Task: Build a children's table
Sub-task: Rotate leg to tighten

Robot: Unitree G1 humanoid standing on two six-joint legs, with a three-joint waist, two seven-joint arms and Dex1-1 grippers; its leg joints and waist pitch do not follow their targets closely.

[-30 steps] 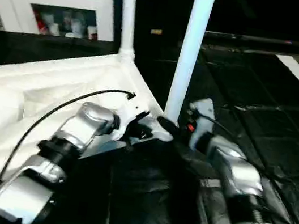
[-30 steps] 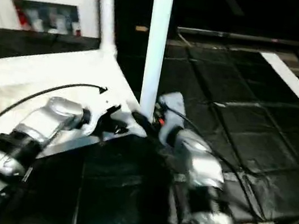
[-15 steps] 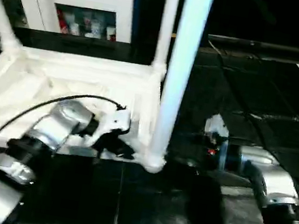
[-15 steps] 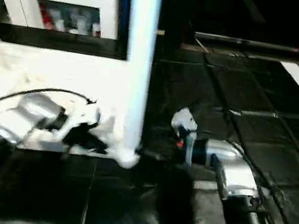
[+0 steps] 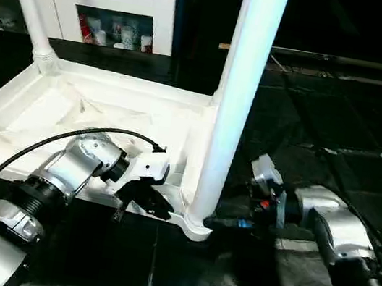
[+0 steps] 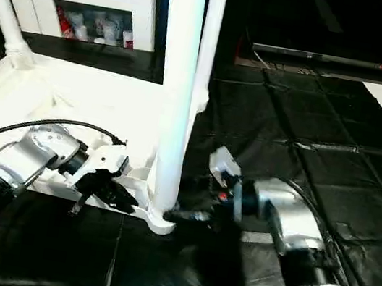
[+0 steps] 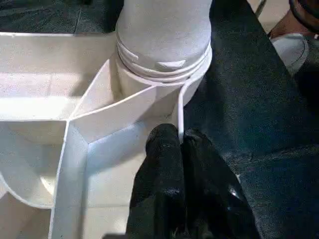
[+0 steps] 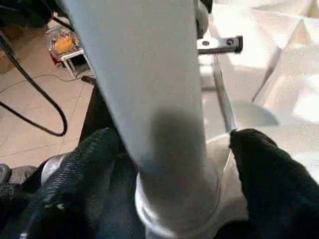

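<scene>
Pinching the top's [image 5: 108, 111] thin rim wall, the left gripper [image 7: 179, 144] sits just beside the corner socket [image 7: 164, 59]; the right gripper [image 8: 169, 149] spreads wide around the leg [image 5: 238, 100] standing in it.

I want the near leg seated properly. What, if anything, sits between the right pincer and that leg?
Nothing visible. The right pincer straddles the near leg just above its corner socket, one black finger on each side of it.
</scene>
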